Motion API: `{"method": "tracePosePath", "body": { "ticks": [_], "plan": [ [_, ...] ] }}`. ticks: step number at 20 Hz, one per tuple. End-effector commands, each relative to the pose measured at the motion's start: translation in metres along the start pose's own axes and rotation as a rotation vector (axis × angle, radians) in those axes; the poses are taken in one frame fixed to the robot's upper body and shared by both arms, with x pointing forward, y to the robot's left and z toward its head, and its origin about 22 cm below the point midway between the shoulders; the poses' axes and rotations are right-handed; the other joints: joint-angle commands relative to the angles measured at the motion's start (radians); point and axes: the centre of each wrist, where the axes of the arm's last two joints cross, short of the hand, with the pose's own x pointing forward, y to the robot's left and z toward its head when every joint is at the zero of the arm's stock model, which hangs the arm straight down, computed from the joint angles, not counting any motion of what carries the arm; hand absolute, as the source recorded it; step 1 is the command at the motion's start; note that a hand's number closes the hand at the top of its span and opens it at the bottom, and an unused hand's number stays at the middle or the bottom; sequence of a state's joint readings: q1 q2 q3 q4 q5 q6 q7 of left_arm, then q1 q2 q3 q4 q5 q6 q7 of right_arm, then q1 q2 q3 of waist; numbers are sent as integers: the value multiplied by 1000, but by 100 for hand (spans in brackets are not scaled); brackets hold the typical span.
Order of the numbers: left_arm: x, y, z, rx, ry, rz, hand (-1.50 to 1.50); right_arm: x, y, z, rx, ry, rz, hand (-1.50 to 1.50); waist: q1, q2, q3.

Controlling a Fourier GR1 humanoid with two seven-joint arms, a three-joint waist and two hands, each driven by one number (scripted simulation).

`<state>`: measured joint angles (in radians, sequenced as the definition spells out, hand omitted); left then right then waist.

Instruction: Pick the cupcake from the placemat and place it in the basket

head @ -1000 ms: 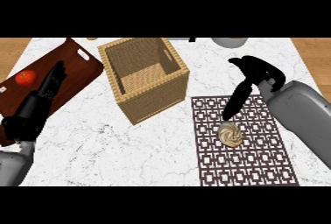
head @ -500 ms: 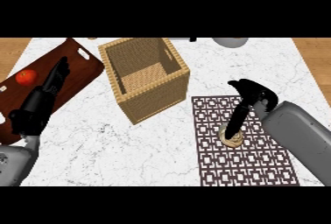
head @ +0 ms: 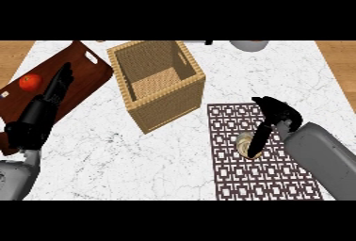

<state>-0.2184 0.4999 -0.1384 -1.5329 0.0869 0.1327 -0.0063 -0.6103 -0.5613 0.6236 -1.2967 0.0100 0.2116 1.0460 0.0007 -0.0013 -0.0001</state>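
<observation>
R hand fingers on cupcake, placemat, basket nearby

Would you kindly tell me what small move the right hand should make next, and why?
Probably curling its fingers round the small cream-frosted cupcake. The black right hand is right at the cupcake on the brown lattice placemat, fingers pointing down along its right side, not visibly closed. The square woven wicker basket waits up-left, so a grasp comes before any lift.
</observation>
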Motion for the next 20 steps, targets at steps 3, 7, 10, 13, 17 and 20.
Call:
{"method": "tracePosePath", "body": {
  "ticks": [3,7,10,13,17,20],
  "plan": [
    [-10,21,-1,6,-27,0,0,18,17,9,-39,42,31,-150,0,0,0],
    [-9,-12,13,-1,-1,17,0,-14,26,-9,-54,70,28,-150,0,0,0],
    [-6,6,-1,-4,0,1,0,16,28,1,-44,53,1,-150,1,1,0],
    [-12,7,5,1,0,5,0,-1,18,-12,-27,62,4,-150,2,1,0],
    [-15,-3,3,-6,-6,-3,0,-8,47,-8,-34,53,-5,-150,-2,1,0],
    [-5,7,-6,1,-9,6,0,-8,63,-22,-10,70,8,-150,-1,1,0]
  ]
}}
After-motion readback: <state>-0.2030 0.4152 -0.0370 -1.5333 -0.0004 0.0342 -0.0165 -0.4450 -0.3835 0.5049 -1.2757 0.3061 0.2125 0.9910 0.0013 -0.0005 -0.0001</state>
